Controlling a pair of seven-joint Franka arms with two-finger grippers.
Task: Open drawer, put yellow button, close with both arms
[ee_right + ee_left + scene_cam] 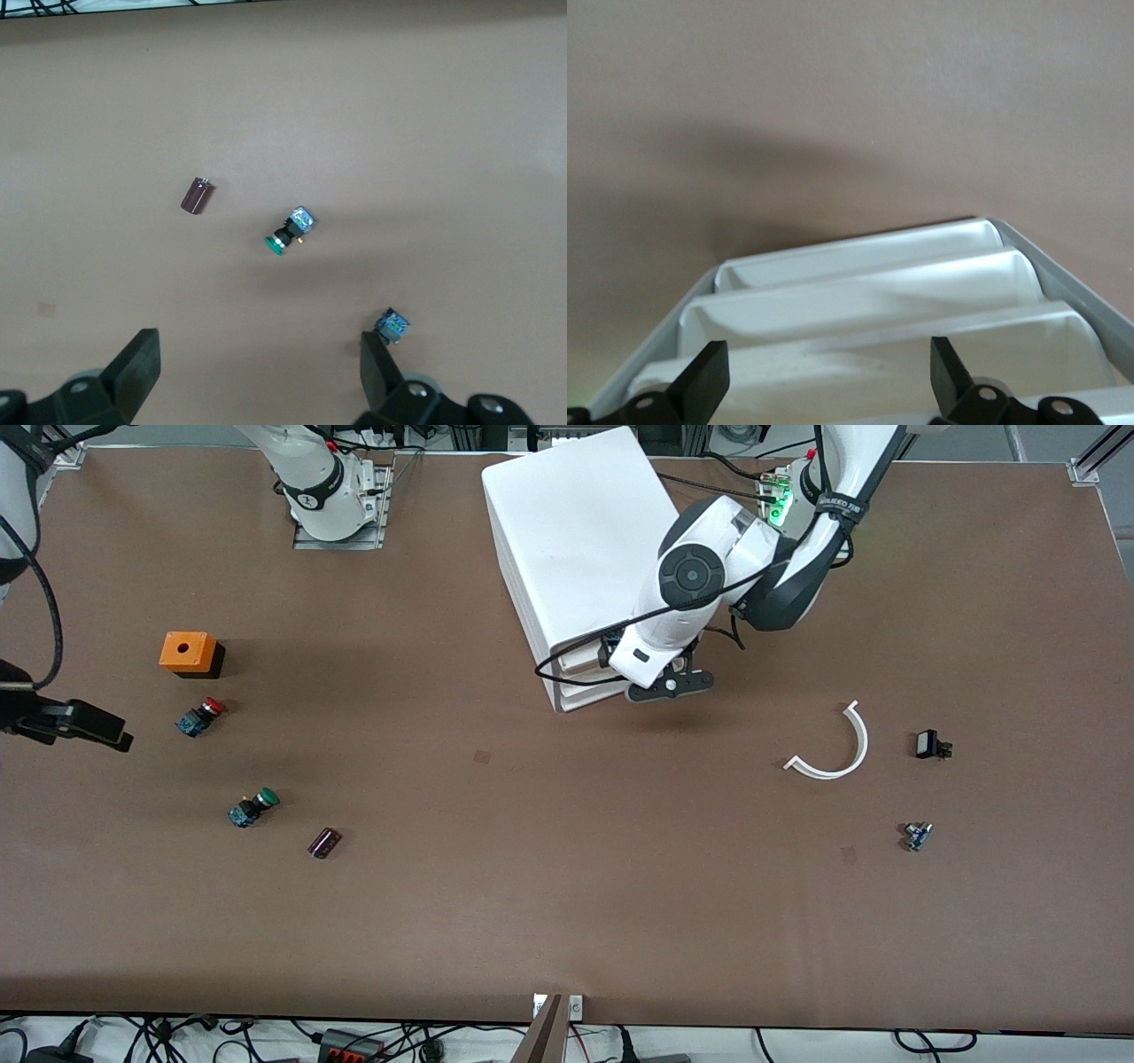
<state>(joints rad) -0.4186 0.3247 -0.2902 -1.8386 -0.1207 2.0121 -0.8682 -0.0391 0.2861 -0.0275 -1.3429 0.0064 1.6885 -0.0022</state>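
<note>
Brown table (549, 886), matte; cables along the edge nearest the front camera, metal framing past the arm bases.

White cabinet (580, 540) stands mid-table between the two bases, its drawer fronts facing the front camera. Left gripper (671, 687) sits at the cabinet's front, at its corner toward the left arm's end, fingers (704, 376) spread wide over the stacked fronts. Top drawer (868, 376) looks shut or barely out; hard to judge from the wrist view. Nothing visible inside any drawer.

Right gripper (75, 724) hangs at the right arm's end of the table, fingers (133, 367) spread, holding nothing.

Toward that end: orange box (189, 652), red button (200, 716) just nearer the camera, then green button (252, 807) and a dark capacitor (324, 842).

Yellow button: likely the orange box.

Toward the left arm's end: white curved strip (837, 746), black part (930, 745), small blue part (917, 835).
</note>
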